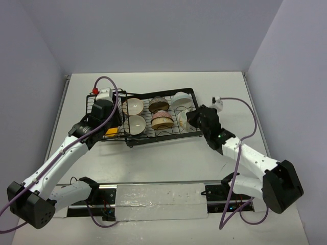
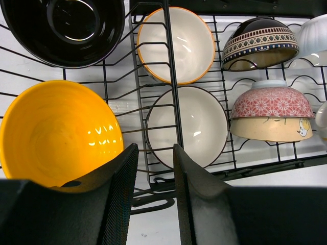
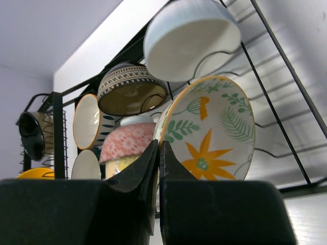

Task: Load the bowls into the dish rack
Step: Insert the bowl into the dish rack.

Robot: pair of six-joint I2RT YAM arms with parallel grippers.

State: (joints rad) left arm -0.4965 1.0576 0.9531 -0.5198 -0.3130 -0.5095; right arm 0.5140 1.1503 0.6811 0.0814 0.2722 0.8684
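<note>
The black wire dish rack sits mid-table and holds several bowls on edge. My right gripper is shut on the rim of a floral bowl, which stands tilted at the rack's right end. Behind it are a pale ribbed bowl, a brown patterned bowl and a pink bowl. My left gripper hangs over the rack's near left edge, open with only rack wire between its fingers. A yellow bowl lies just left of it, below a black bowl. Two white bowls stand beyond.
The red cable plug of my left wrist camera shows at the rack's far left corner. My white right wrist camera shows right of the rack by the right arm's cable. Purple cables loop off both arms. Walls close in the table on three sides.
</note>
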